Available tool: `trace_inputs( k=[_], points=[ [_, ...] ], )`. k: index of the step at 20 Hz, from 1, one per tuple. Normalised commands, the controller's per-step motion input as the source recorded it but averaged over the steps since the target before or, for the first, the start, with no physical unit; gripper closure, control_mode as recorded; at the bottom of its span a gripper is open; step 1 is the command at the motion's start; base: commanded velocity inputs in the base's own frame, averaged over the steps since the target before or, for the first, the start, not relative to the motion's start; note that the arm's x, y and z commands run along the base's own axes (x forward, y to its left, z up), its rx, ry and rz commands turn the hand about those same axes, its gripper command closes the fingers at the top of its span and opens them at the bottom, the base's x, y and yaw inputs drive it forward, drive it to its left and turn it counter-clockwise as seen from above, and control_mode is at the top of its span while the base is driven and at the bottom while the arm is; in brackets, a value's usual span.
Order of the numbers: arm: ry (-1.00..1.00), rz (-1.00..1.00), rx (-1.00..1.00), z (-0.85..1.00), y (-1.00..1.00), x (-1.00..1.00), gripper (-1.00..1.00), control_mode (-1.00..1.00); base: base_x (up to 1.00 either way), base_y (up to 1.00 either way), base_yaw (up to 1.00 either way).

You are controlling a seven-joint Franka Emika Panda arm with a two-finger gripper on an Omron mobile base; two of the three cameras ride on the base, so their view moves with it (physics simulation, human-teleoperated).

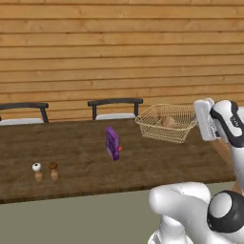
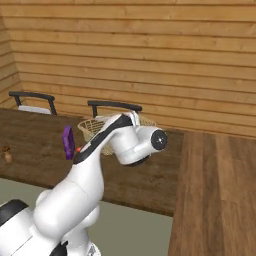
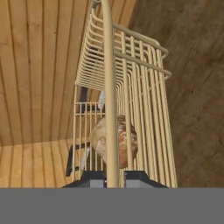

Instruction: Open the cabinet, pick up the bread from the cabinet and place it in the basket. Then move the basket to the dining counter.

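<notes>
The golden-tan wire basket (image 1: pixel 164 127) is at the far right end of the dark wood dining counter (image 1: pixel 71 157); whether it touches the top I cannot tell. The round golden-brown bread (image 1: pixel 168 122) lies inside it. My gripper (image 1: pixel 196 119) is at the basket's right rim. In the hand view the gripper (image 3: pixel 113 178) is shut on the basket's rim wire (image 3: pixel 109 87), with the bread (image 3: pixel 114 142) just beyond inside the mesh. From the right base view the basket (image 2: pixel 91 128) peeks out behind my arm. The cabinet is out of view.
A purple box (image 1: pixel 112 143) stands mid-counter, and two small shakers (image 1: pixel 45 172) sit near the front left. Two dark chairs (image 1: pixel 115 107) line the far side against a wooden plank wall. A lighter wood surface (image 2: pixel 215 190) runs along the right.
</notes>
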Motion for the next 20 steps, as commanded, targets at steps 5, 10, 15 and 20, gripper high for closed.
trace_inputs(
  k=[5, 10, 15, 20],
  points=[
    [0.00, 0.09, 0.00, -0.33, -0.12, 0.43, 1.00, -1.00, 0.00, 0.00, 0.00],
    [0.01, 0.06, 0.00, -0.36, -0.14, 0.41, 1.00, -1.00, 0.00, 0.00, 0.00],
    [0.01, 0.00, 0.00, -0.37, -0.12, 0.32, 1.00, -1.00, 0.00, 0.00, 0.00],
    [0.02, 0.00, -0.04, -0.44, -0.04, 0.19, 1.00, -1.00, 0.00, 0.00, 0.00]
  ],
)
